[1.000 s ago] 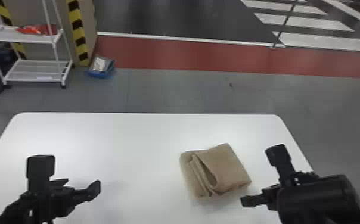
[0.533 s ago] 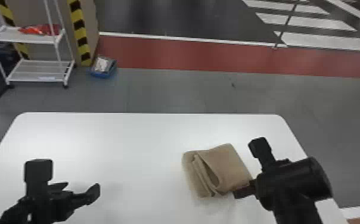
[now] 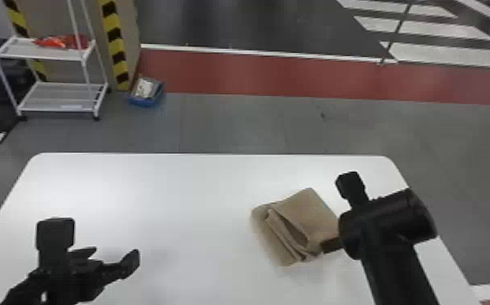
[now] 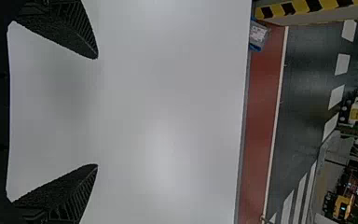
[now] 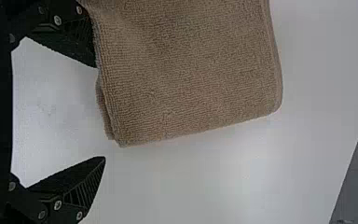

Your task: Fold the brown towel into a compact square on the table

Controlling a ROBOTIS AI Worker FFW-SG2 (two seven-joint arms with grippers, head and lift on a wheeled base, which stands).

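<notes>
On the right half of the single white worktop (image 3: 167, 194) lies one brown towel (image 3: 313, 215), folded into a thick packet. It sits askew, one corner pointing away from the robot, and its loose layered folds run from far left to near right. The packet is close to square; as best I can judge from the head view, neither axis is clearly longer.

Two grippers are over the worktop, each with two fingers. The right gripper (image 3: 331, 244) is at the towel's near right side, its fingers spread wide. One finger meets the towel's edge, its tip partly hidden by the cloth; the other is apart from it, so nothing is pinched. Well apart to the left, the left gripper (image 3: 112, 255) has its fingers wide open around nothing.

Beyond, on the floor, stand one white cart (image 3: 39, 50) with two shelves and one blue tray (image 3: 147, 102).
</notes>
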